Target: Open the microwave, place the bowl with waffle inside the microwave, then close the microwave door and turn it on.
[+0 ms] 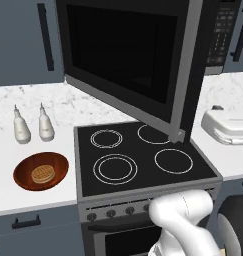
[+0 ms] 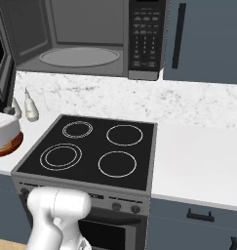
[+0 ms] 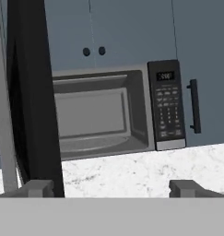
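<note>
Both of our small dark fingertips [image 3: 37,188] stand wide apart with nothing between them, so our gripper [image 3: 114,189] is empty, facing the large dark-grey microwave [image 3: 109,110]. Its wide grey-framed door with black glass [image 1: 128,55] hangs swung out to the left, baring the grey cavity. We see the shallow glossy reddish-brown bowl [image 1: 41,171] on the white marble counter [image 1: 23,195], left of the black four-ring stove top [image 1: 138,155], well apart from our gripper. A small round golden waffle [image 1: 42,174] lies inside it.
</note>
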Robot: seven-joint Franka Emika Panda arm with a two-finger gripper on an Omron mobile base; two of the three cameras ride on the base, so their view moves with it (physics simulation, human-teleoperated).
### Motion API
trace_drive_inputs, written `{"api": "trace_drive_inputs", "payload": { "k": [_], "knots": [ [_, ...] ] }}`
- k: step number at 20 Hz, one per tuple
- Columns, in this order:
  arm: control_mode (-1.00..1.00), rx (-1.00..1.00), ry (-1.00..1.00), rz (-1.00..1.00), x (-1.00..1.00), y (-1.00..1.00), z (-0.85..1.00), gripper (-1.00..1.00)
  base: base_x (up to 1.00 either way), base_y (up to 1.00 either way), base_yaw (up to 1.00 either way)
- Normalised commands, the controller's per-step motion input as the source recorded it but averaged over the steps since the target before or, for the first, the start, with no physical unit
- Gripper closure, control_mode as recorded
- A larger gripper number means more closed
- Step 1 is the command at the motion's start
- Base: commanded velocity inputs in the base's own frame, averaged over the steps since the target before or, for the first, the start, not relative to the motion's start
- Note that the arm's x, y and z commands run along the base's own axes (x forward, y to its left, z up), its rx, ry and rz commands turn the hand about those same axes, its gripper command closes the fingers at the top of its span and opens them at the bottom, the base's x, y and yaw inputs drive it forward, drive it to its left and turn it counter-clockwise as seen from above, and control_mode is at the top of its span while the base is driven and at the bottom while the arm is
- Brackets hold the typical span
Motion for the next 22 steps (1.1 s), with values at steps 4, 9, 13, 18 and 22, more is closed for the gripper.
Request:
{"api": "trace_drive_inputs", "payload": {
  "k": [4, 9, 13, 18, 22],
  "knots": [
    [-1.00, 0.00, 0.12, 0.21, 0.35, 0.00, -0.24, -1.00, 0.00, 0.00, 0.00],
    [-1.00, 0.04, 0.11, 0.50, 0.61, -0.34, -0.24, -1.00, 0.00, 0.00, 0.00],
    [-1.00, 0.00, 0.00, 0.35, 0.27, -0.39, -0.07, -1.00, 0.00, 0.00, 0.00],
    [-1.00, 0.00, 0.00, 0.23, 0.47, -0.20, -0.14, -1.00, 0.00, 0.00, 0.00],
    [-1.00, 0.00, 0.00, 0.10, 1.00, 0.00, -0.28, -1.00, 0.00, 0.00, 0.00]
  ]
}}
